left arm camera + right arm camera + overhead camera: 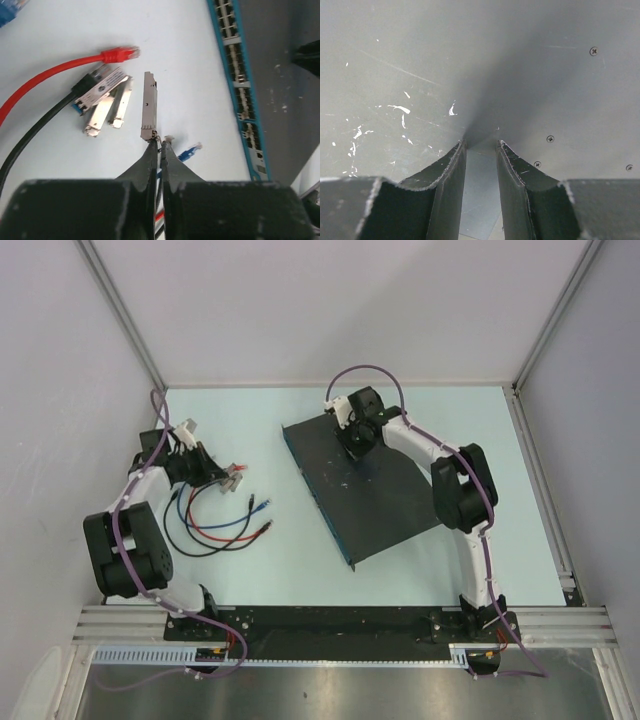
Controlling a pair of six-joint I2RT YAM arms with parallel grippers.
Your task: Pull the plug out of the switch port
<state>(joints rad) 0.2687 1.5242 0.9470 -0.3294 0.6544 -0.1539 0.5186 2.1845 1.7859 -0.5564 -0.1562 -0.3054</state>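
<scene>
The switch [375, 485] is a flat black box lying diagonally mid-table, with its bluish row of sockets [237, 75] along the left long edge. A slim silver plug module [148, 105] hangs above the table left of the switch, out of the sockets. My left gripper [161, 141] is shut, pinching the thin wire latch at the module's near end. It also shows in the top view [212, 472]. My right gripper [480, 142] is open and empty, with its fingertips down on the switch's scuffed top [420, 60] near the far corner [357, 435].
Three more silver modules [102, 97] lie left of the held one, one of them on a black cable. A red cable plug [122, 53] and a blue one [190, 151] lie nearby. Looped red, blue and black cables [215, 520] lie in front of the left arm.
</scene>
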